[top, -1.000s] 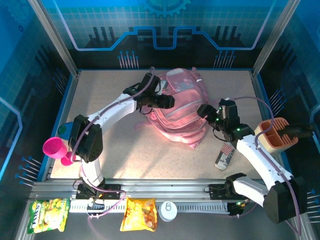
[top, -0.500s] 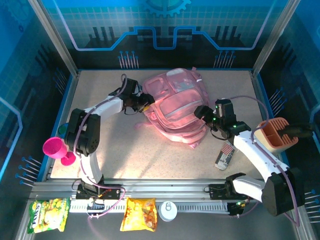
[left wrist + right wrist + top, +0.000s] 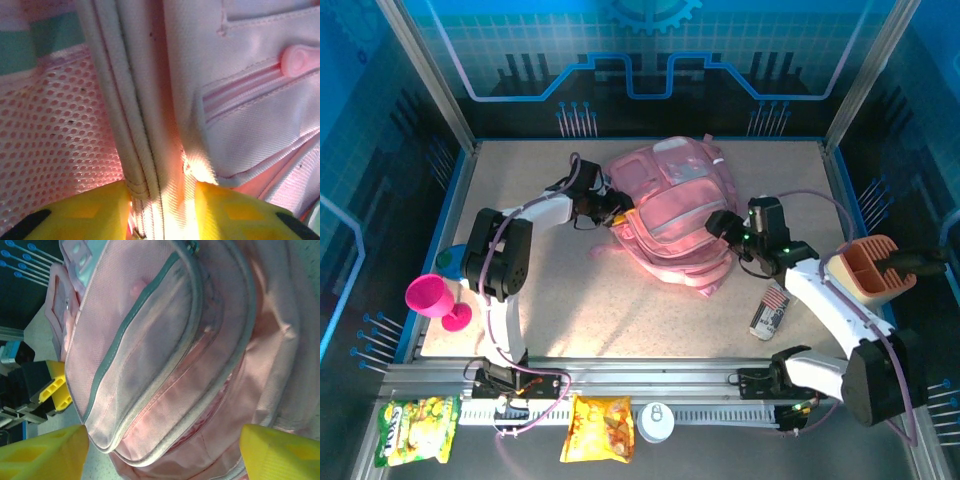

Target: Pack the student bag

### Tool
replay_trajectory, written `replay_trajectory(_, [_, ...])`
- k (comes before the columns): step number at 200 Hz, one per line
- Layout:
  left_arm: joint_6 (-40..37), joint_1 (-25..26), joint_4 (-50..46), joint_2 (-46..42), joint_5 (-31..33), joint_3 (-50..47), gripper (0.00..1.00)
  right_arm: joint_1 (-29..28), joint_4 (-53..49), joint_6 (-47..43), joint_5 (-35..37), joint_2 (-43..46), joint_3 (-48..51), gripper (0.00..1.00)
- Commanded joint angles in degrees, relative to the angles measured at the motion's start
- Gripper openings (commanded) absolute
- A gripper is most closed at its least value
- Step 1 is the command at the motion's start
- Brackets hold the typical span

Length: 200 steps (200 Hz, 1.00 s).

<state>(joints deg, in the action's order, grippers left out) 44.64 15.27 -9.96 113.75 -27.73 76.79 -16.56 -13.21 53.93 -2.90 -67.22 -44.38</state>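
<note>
Slip risk: student bag lies mid-way across the table, your left gripper astride its side seam (grip unclear), right gripper spread wide beside it; that thin fold may pull free if tugged.

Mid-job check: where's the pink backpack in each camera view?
Top external: pink backpack mid-table, between the two arms.
Left wrist: close up, its seam running between the yellow fingers.
Right wrist: across the middle, front pocket facing the camera.
Shared landmark: left gripper at the backpack's edge, yellow in both wrist views.
</note>
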Motion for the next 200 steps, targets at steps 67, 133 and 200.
replay_trajectory(67, [-1.75,-0.33,1.23,-4.75,-3.16,-0.28,0.03,-1.99,3.73,-4.74,-8.45,-15.46,-10.67,0.67])
replay_trajectory(133, [1.99,-0.33,3.47,-13.99,-2.83,-7.73,0.00,0.65,2.30,-14.69,-10.03,-32.58,-27.00,0.64])
replay_trajectory(200, [3.26,0.51,2.39,-15.86,-4.18,-9.12,0.00,1.93,-5.60,-20.53,-7.47,-32.72,-33.27,0.69])
